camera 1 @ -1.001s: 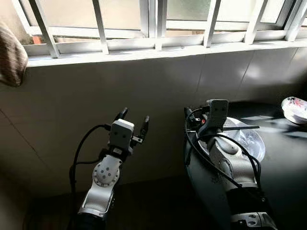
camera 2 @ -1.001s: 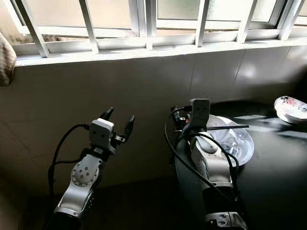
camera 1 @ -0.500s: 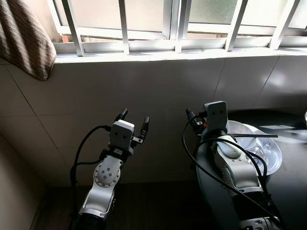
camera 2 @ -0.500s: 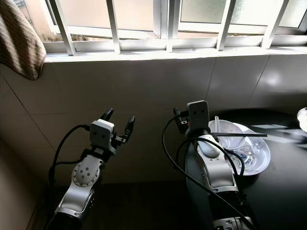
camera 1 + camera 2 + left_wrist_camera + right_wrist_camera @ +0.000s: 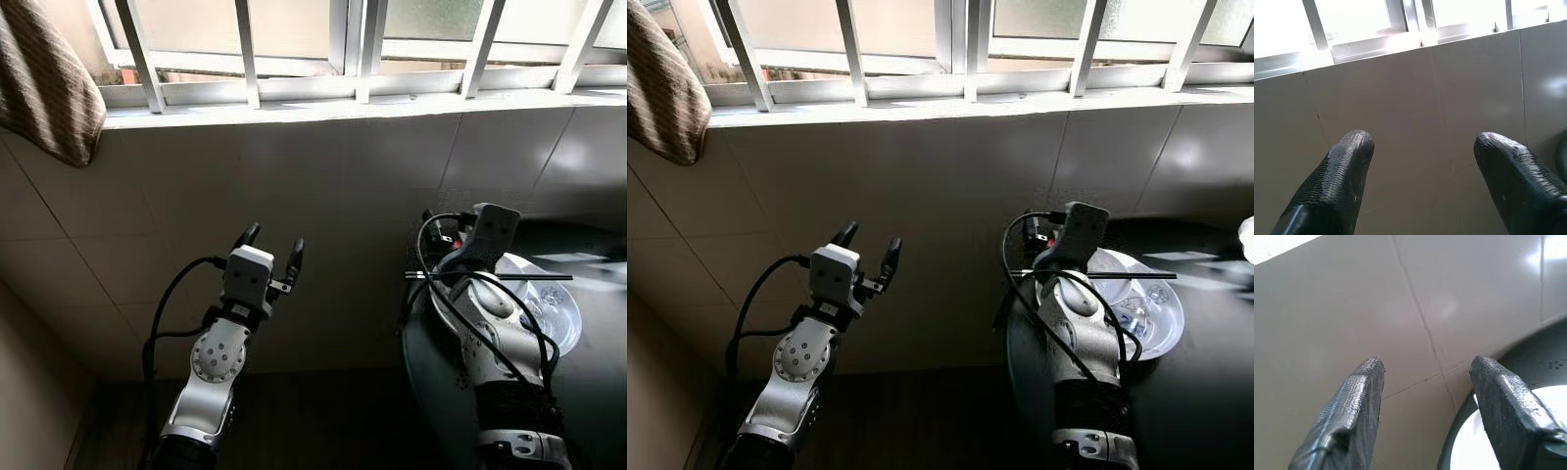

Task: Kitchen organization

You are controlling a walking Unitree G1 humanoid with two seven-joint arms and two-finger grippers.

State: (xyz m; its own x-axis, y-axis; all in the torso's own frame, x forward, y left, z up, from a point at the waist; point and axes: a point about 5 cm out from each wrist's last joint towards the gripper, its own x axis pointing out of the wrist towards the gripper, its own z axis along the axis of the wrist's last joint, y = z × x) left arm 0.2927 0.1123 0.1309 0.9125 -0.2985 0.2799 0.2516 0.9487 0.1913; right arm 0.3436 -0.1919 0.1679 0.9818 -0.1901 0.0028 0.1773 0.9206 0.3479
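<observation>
Facing tiled wall [image 5: 323, 186], both tools spread wide, gripping nothing: left tool [image 5: 271, 246] raised mid-air, right tool [image 5: 1425, 396] over dark round desk [image 5: 1205, 392] edge, beside glass plate [image 5: 1161, 323].

Tiled wall [image 5: 294, 186] under a barred window [image 5: 343, 49], sill [image 5: 294, 106] bright with daylight. Striped brown cloth [image 5: 44, 88] hanging at upper left, draped over the sill's end. Dark floor [image 5: 323, 411] below, meeting the wall's base. Tile seams crossing the wall in slanted lines.
</observation>
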